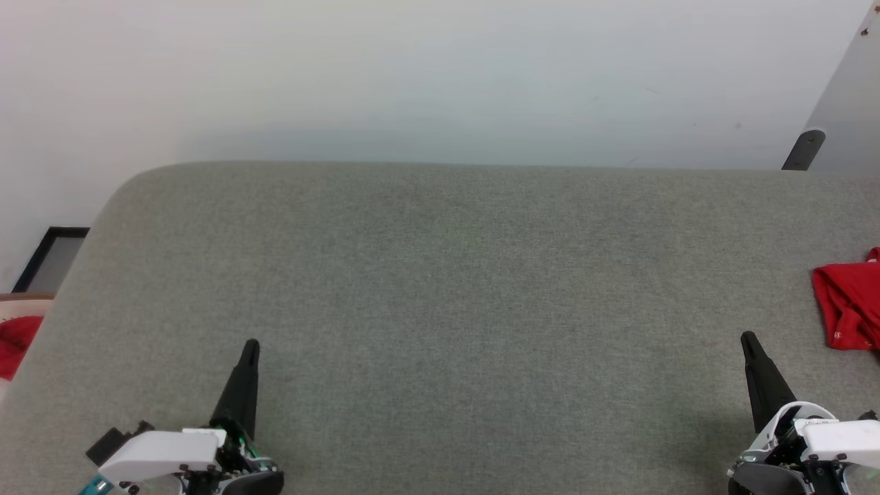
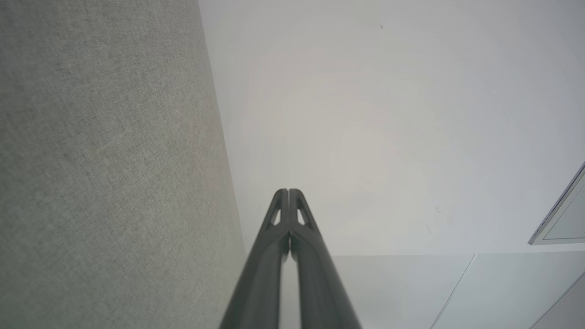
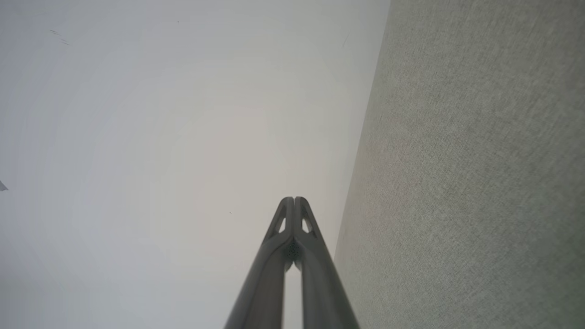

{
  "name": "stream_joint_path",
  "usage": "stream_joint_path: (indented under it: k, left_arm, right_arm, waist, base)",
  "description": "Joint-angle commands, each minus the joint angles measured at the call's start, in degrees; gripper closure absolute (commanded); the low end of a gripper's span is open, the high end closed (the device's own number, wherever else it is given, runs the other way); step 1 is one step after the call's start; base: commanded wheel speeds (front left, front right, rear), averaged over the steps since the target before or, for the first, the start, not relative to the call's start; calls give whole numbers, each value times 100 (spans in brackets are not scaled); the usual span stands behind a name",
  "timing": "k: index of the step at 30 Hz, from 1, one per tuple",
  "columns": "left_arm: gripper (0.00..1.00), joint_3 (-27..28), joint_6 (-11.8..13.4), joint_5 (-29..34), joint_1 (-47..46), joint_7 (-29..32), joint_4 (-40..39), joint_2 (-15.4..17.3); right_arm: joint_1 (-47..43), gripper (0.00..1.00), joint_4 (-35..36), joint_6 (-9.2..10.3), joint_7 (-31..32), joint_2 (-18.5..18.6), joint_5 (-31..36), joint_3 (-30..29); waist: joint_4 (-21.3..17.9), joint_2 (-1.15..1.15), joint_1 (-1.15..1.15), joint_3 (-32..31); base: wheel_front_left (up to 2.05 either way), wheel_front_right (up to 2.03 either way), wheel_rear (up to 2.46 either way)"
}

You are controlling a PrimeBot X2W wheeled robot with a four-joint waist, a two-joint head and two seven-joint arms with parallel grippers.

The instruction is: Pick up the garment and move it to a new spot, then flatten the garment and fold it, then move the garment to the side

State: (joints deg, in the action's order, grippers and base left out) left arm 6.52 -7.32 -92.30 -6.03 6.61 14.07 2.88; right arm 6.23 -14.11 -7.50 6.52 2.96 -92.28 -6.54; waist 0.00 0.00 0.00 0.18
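A broad stretch of the grey surface (image 1: 440, 275) lies open between the two grippers, its far edge running straight along the pale wall (image 1: 412, 69) and its far left corner rounded. The garment (image 1: 851, 306), folded and red, sits at the surface's right side, near the right gripper (image 1: 746, 338) but apart from it. The left gripper (image 1: 251, 344) hangs low at the near left. Both point away from the robot, fingers pressed together, holding nothing
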Motion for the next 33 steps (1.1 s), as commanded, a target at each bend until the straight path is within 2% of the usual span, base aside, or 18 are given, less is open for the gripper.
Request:
stream_joint_path:
  k: [1,33]
  left_arm:
    - [100,13,-30,-15,-57,12,6,-6]
    - [100,12,-31,-18,-57,9,4,-6]
  right_arm:
    - [17,100,-1,2,8,-22,-24,0]
    - [17,100,-1,2,7,-22,-25,1]
  waist:
    - [0,0,0,0]
    - [0,0,0,0]
  base:
    - [0,0,0]
    - [0,0,0]
